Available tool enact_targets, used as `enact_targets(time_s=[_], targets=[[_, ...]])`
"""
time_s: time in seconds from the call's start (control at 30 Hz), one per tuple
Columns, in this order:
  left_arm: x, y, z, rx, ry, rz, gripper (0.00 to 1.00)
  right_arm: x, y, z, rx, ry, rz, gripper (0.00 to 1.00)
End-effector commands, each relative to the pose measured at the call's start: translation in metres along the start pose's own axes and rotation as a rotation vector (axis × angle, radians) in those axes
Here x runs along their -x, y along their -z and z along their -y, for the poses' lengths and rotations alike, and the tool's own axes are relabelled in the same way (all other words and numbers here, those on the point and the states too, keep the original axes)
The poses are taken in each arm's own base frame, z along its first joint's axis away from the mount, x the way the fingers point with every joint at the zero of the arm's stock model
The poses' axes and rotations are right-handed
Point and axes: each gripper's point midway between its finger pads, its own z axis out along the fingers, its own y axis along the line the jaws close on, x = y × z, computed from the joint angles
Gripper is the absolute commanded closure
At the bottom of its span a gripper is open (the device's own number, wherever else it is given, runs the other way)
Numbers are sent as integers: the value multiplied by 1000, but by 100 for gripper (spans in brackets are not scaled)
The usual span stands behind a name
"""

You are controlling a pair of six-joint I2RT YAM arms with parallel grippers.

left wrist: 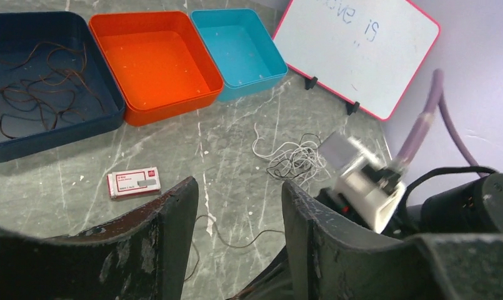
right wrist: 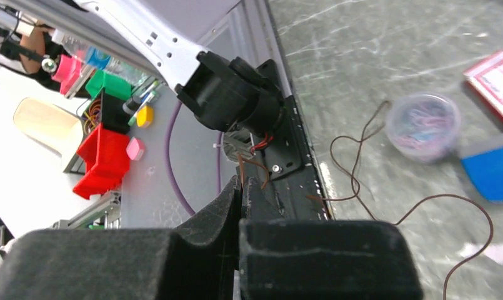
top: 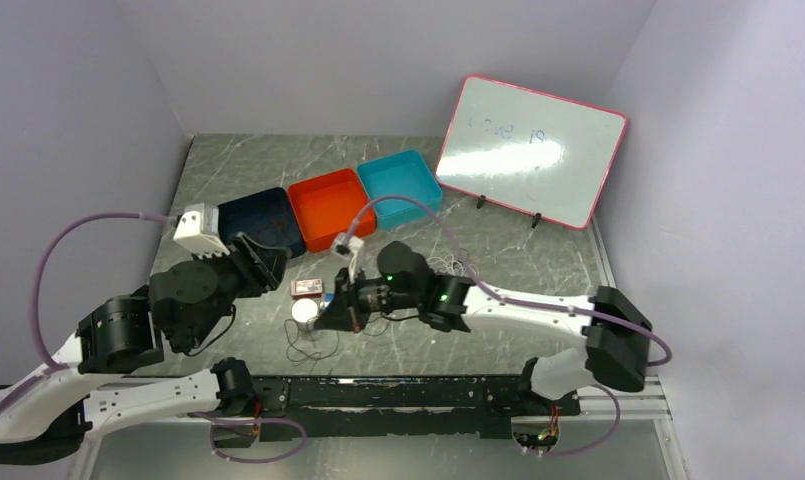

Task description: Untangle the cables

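A tangle of white and black cables [left wrist: 295, 159] [top: 458, 265] lies on the marble table in front of the whiteboard. More thin brown cables [left wrist: 42, 87] lie in loops inside the navy tray [left wrist: 111, 100]. My right gripper [right wrist: 241, 182] [top: 330, 318] is shut on a brown cable [right wrist: 355, 181]; the strand comes out between its fingertips and trails in curves over the table. My left gripper [left wrist: 239, 187] [top: 276, 262] hovers open with nothing between its fingers, and a stretch of that brown cable [left wrist: 236, 240] lies on the table below it.
An orange tray [top: 328, 210] and a teal tray [top: 403, 185] stand beside the navy tray [top: 263, 220]. A pink-framed whiteboard [top: 528, 150] leans at the back right. A small red and white box [top: 306, 288] and a round tub of clips [right wrist: 422, 127] lie near the right gripper.
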Motion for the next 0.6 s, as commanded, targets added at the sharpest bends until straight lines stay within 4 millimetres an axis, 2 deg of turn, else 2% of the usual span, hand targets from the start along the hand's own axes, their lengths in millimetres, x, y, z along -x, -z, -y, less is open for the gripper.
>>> enact_targets(time_s=[0.0, 0.17, 0.3, 0.37, 0.5, 0.57], targets=[[6, 1, 6, -23, -22, 10, 43, -8, -31, -18, 77, 42, -10, 98], [2, 1, 3, -25, -23, 6, 42, -54, -59, 29, -63, -7, -92, 96], [-14, -4, 1, 4, -22, -43, 40, -75, -68, 65, -191, -15, -130, 79], [-25, -7, -1, 25, -18, -77, 39, -75, -67, 71, -221, -2, -135, 68], [-52, -12, -10, 86, 9, -149, 38, -68, -60, 71, -246, 38, -131, 53], [-63, -14, -17, 123, 17, -174, 38, -63, -52, 73, -276, 64, -127, 48]])
